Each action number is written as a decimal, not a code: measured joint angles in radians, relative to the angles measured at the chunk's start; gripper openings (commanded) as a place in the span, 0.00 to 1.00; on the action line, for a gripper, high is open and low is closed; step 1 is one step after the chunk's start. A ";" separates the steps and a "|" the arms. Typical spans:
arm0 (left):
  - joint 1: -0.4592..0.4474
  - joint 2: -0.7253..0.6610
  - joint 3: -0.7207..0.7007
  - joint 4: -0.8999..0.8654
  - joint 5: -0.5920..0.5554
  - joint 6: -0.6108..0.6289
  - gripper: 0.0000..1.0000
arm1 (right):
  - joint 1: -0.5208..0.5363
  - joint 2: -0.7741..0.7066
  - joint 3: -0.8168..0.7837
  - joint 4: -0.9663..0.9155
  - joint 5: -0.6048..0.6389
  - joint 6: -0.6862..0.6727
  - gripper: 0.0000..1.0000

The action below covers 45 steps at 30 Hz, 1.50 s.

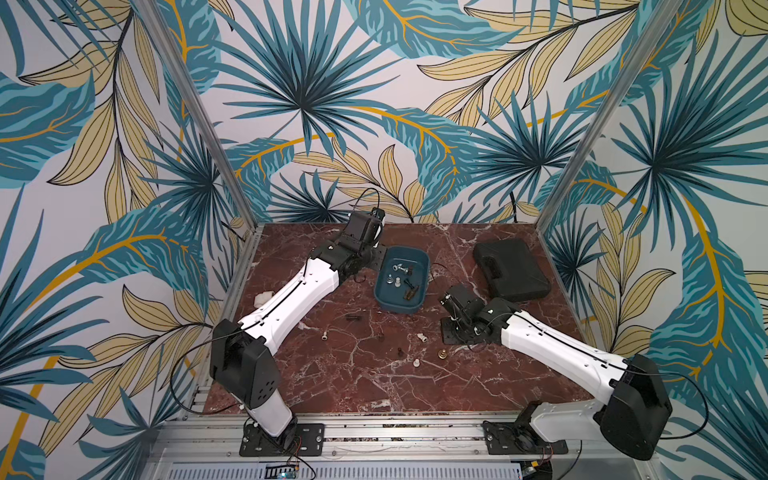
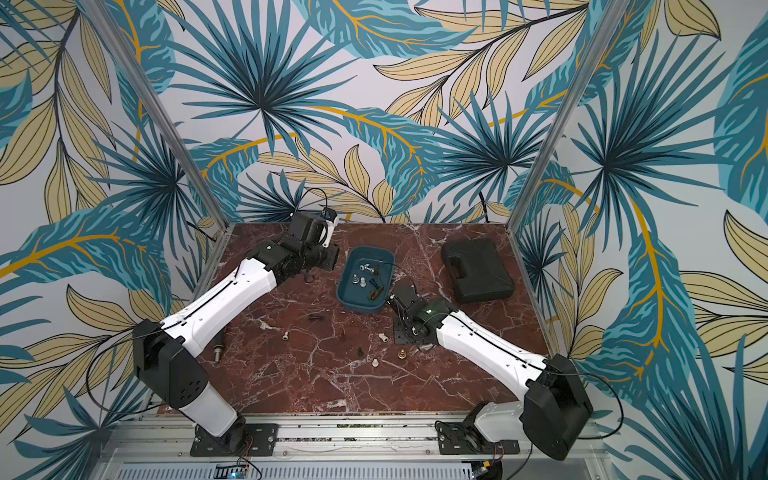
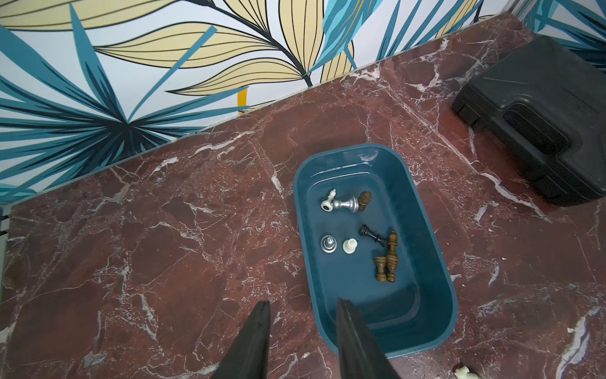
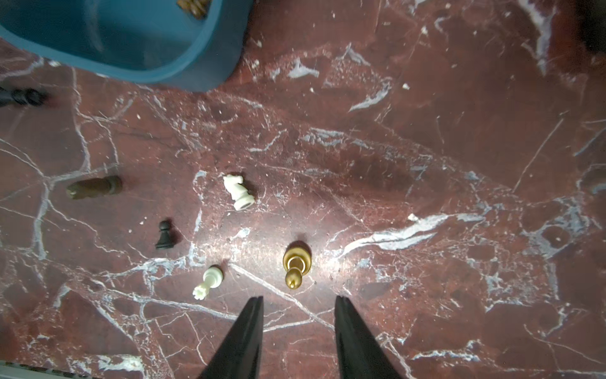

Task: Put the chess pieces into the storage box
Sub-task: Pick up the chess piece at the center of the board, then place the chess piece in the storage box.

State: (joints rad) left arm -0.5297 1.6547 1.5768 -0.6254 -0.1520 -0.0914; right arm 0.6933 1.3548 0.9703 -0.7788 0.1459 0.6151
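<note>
Right wrist view: you see the right gripper (image 4: 298, 298) hanging over the red marble tabletop (image 4: 426, 131), its black jaws apart and empty, just short of the standing brass-coloured turned chess piece (image 4: 296, 262). The step in hand looks like the approach for a pick; your next move calls for lowering astride that piece, then closing. The left gripper (image 3: 302, 302), jaws likewise apart and empty, hovers by the left side of the teal-blue shallow plastic storage box (image 3: 377, 157), where eight chess pieces (image 3: 390, 259) lie; several others are loose on the marble
</note>
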 measured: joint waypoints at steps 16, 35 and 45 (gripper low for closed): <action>0.000 0.000 -0.028 0.027 -0.013 0.016 0.38 | 0.014 0.190 -0.073 0.143 -0.054 0.018 0.32; 0.000 0.019 -0.027 0.035 -0.020 0.025 0.38 | 0.017 0.090 -0.038 0.014 -0.037 0.019 0.10; 0.000 -0.003 -0.045 0.036 -0.047 0.036 0.38 | 0.015 0.132 0.331 -0.136 0.045 -0.100 0.10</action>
State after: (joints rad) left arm -0.5293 1.6516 1.5318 -0.5896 -0.1989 -0.0555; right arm 0.7082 1.4872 1.3014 -0.9146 0.1909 0.5156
